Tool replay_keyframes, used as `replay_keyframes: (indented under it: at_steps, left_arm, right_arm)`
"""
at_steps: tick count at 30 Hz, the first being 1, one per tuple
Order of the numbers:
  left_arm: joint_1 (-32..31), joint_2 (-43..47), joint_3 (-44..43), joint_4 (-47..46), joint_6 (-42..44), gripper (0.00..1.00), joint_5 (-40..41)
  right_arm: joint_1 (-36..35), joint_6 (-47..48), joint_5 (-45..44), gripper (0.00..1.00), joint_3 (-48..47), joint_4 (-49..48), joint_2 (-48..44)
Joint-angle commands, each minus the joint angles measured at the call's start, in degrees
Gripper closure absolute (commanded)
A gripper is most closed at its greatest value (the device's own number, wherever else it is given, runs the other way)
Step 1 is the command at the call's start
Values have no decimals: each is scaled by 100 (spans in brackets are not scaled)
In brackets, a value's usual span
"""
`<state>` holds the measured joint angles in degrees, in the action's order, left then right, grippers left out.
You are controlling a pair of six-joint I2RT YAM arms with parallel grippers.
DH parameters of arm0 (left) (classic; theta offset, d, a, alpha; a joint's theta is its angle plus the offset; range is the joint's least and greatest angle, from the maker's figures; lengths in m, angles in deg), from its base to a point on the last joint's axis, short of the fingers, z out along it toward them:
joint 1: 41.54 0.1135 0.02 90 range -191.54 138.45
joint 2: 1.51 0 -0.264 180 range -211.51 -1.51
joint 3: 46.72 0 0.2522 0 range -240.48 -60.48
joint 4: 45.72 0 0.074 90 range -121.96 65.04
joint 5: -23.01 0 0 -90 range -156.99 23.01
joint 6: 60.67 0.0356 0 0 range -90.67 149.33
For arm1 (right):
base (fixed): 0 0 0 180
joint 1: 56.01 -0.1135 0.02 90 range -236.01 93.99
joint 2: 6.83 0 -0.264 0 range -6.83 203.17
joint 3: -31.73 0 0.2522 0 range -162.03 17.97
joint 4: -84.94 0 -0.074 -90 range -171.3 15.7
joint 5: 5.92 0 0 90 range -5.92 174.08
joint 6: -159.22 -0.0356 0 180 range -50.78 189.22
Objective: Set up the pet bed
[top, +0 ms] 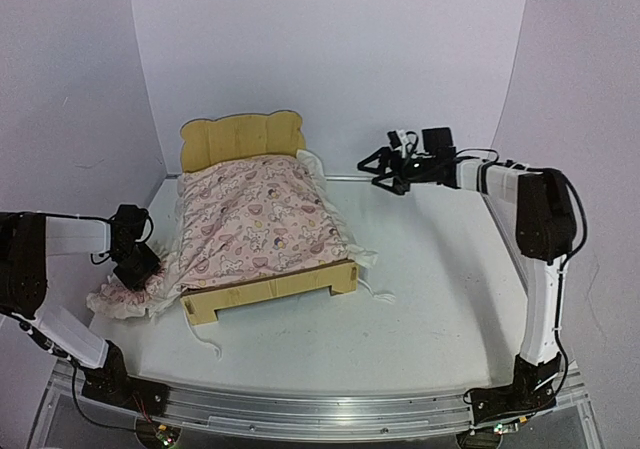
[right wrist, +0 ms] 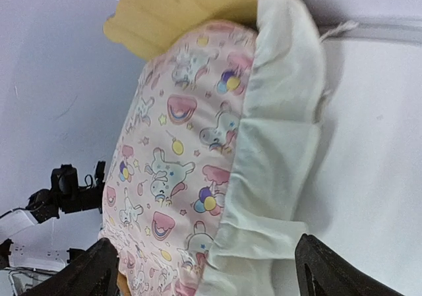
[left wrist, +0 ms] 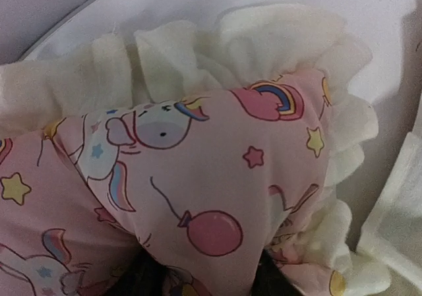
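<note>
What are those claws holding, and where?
Right claw: nothing. Left claw straddles the small pink ruffled pillow at its patterned middle; a firm grip cannot be told.

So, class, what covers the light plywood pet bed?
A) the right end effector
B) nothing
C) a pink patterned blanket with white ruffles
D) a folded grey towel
C: the pink patterned blanket with white ruffles is spread over the light plywood pet bed from head to foot.

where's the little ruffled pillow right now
In the top view the pillow lies on the table at the pet bed's left side, near its foot end, just under the left tool.
</note>
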<state>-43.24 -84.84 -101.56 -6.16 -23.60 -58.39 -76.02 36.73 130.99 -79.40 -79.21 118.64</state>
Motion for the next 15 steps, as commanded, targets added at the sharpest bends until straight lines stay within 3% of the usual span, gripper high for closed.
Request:
replay_keyframes:
  at_steps: [1,3,7,11,15]
  left_arm:
    - [24,263,484,-250,61,73,64]
    - [21,642,817,-260,-32,89,60]
    - [17,1825,1199,-119,-165,98,58]
    - [20,3287,861,719,-147,100,286]
    - [20,4416,77,916,557,100,70]
  right_arm:
    - [362,795,-305,5,521,387,-1268]
    - [360,916,-377,4,800,431,-1554]
    - [358,1072,-586,4,1182,469,-1974]
    - [358,1257,-712,4,1286,597,-2126]
    - [364,1369,-747,3,1427,717,-2243]
